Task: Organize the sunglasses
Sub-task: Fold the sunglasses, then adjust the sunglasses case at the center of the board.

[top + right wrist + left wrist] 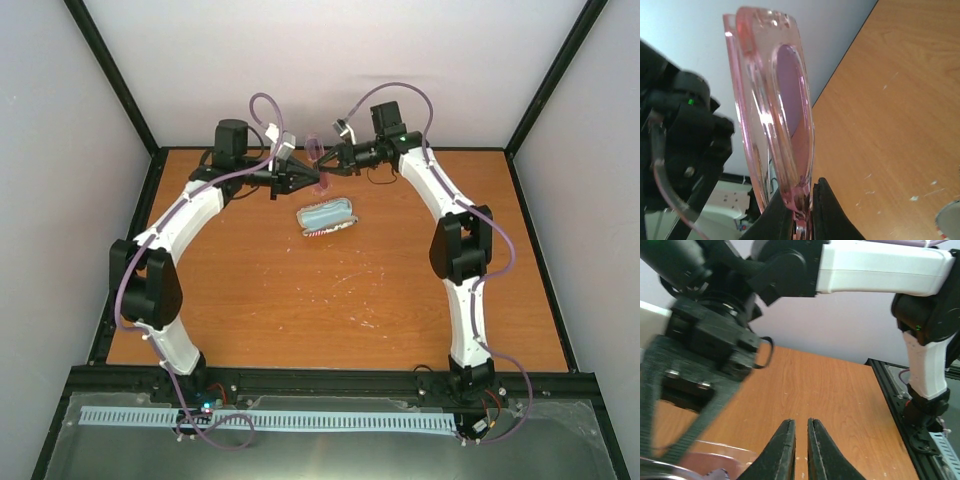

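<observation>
Sunglasses (pixel 772 115), clamped in right gripper (pixel 800 210) and held aloft, left gripper (pixel 801 440) closed empty alongside: carry judged in hand, lowering into case (pixel 327 217) at 6 o'clock required next.

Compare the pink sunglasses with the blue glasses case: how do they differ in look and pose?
The pink sunglasses are translucent pink; the glasses case is pale blue. The sunglasses are held in the air, pinched in the right gripper; the case lies on the wooden table, touched by neither gripper. Both sit near the table's far middle.
</observation>
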`<state>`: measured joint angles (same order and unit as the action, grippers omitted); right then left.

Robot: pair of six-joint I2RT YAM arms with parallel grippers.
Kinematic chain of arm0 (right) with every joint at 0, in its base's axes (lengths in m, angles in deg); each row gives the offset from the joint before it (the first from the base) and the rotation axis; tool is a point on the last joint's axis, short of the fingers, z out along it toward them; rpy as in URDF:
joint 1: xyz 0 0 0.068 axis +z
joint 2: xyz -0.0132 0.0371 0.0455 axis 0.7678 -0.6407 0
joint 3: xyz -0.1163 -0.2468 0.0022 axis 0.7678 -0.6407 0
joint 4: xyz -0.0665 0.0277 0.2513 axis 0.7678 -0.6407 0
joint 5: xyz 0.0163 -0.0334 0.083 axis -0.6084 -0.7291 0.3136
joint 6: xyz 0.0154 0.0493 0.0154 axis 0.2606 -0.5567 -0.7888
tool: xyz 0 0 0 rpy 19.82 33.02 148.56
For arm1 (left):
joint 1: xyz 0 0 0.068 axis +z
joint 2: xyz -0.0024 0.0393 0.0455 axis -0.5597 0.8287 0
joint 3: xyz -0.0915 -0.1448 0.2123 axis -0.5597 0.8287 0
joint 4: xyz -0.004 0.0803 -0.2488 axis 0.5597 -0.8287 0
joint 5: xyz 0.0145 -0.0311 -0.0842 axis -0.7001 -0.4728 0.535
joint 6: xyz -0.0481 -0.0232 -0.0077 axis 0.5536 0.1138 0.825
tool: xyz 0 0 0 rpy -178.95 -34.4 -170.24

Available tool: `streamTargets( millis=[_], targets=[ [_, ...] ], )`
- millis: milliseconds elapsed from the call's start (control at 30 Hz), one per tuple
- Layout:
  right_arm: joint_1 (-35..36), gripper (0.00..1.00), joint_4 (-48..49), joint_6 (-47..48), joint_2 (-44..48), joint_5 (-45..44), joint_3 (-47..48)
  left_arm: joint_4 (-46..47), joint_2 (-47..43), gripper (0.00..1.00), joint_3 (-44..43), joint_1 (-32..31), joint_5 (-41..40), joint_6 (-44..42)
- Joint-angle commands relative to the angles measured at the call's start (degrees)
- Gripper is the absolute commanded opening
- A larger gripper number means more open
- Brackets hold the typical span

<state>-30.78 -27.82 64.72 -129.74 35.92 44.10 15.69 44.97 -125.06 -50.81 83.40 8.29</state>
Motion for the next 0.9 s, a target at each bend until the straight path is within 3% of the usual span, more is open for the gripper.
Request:
streamTargets(
  millis=[0,267,333,400,467,500,567,667,867],
  targets=[
    [1.43,0.03,-5.50,5.76,7.33,7.00,-3.19,0.43,3.31,0.11,-4.42,-0.31,-0.67,-1.55],
    [1.36,0.03,-13.80,12.56,10.85,9.62,-6.30,1.96,6.16,0.14,-4.19,-0.30,-3.54,-1.71],
    [1.11,0.03,-14.02,12.72,10.71,8.12,-6.87,1.93,6.33,0.21,-4.17,-0.28,-3.89,-1.59],
    [0.29,0.03,-12.62,11.69,10.44,4.42,-7.42,1.79,6.04,0.35,-4.38,-0.28,-3.64,-1.45],
    [-1.54,0.03,-9.16,8.46,10.59,-3.72,-9.12,2.57,5.67,0.46,-4.56,-0.36,-2.85,-0.68],
    [-3.05,0.03,-5.10,5.52,10.88,-5.72,-10.87,2.70,5.49,0.45,-4.60,-0.43,-2.65,-0.06],
    [-6.62,0.03,2.47,-0.60,11.16,-10.11,-13.52,2.72,5.58,0.28,-4.70,-1.08,-2.86,0.14],
    [-11.07,0.03,12.16,-6.99,10.32,-11.97,-14.11,0.72,7.30,0.15,-5.43,-2.83,-4.11,-1.82],
    [-12.70,0.03,13.66,-8.07,2.35,-8.72,-5.89,-12.52,11.30,0.03,-5.98,-3.18,-10.86,-11.90]
  ],
)
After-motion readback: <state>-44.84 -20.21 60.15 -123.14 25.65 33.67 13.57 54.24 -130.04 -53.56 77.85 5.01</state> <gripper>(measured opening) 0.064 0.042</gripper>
